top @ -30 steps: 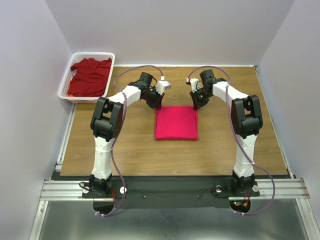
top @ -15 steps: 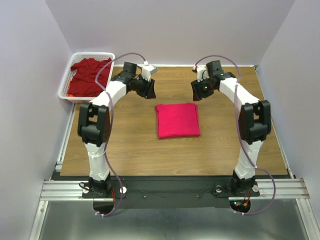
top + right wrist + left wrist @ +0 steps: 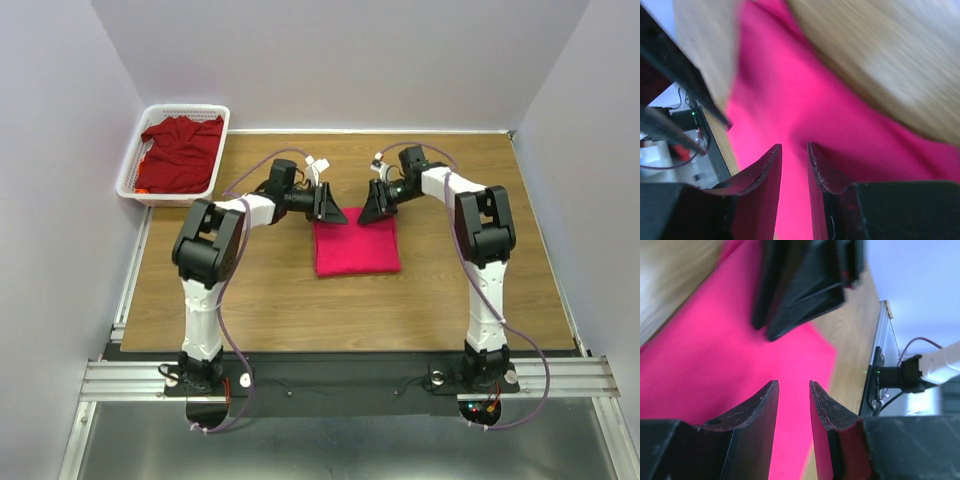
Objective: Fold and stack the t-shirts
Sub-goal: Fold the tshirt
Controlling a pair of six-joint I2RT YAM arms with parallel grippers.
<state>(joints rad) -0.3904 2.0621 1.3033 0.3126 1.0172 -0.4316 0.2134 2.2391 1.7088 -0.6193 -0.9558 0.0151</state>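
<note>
Maroon t-shirt (image 3: 180, 152) inside mesh basket (image 3: 188, 108)

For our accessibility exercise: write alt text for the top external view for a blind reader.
A folded pinkish-red t-shirt lies in the middle of the wooden table, with the left arm and right arm stretched toward it, jaws close together over the middle of its far part. A maroon-red t-shirt sits crumpled in a white basket at the table's far left corner.

I'm counting two soft cloth t-shirts right now: one bright pinkish-red folded t-shirt (image 3: 356, 250), one dark maroon crumpled t-shirt (image 3: 180, 152). And there's one white plastic mesh basket (image 3: 190, 108).
</note>
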